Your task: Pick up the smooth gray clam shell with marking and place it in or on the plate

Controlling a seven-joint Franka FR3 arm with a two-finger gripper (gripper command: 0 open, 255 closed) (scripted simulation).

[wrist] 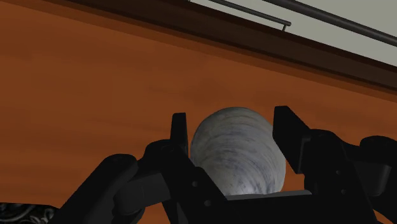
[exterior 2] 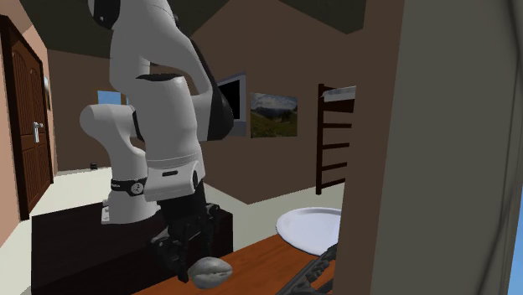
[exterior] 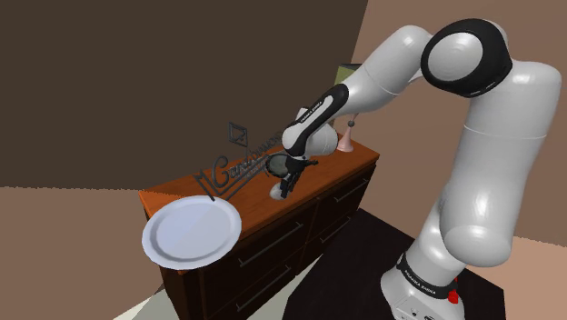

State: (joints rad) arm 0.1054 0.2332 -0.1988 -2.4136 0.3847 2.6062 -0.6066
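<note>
Claw: my claw (wrist: 232, 127) is open wide around the clam shell (wrist: 236, 156). In the wrist view both black fingers (wrist: 180, 133) stand open on either side of it, not pressing on it.
Shell: pale grey and smooth, with faint darker streaks across its dome. In the second exterior view it sits low at the desk's edge, on the side toward the stand. I cannot tell whether it rests on the wood or hangs just clear of it.
Plate: the white plate (exterior: 191, 232) lies at the desk's corner on the shoulder view's left, overhanging the edge, well apart from the claw.
Writing: a dark wire sign (exterior: 238, 168) stands on the desk behind the plate. Its curly script opens with a large G, and I cannot read the rest. The small lettering on the arm's base ring is too small for me to read.
Desk: the desk (exterior: 259, 207) has a reddish-brown wood top over dark drawers with bar handles (exterior: 273, 241). A small pinkish vase (exterior: 346, 138) stands at its far end.
Stand: the stand (exterior: 363, 255) is a black box beside the drawers.
Room: brown walls and a pale floor. I also see a framed landscape picture (exterior 2: 274, 114), a dark wooden door (exterior 2: 21, 126) and a dark ladder frame (exterior 2: 335, 138).
</note>
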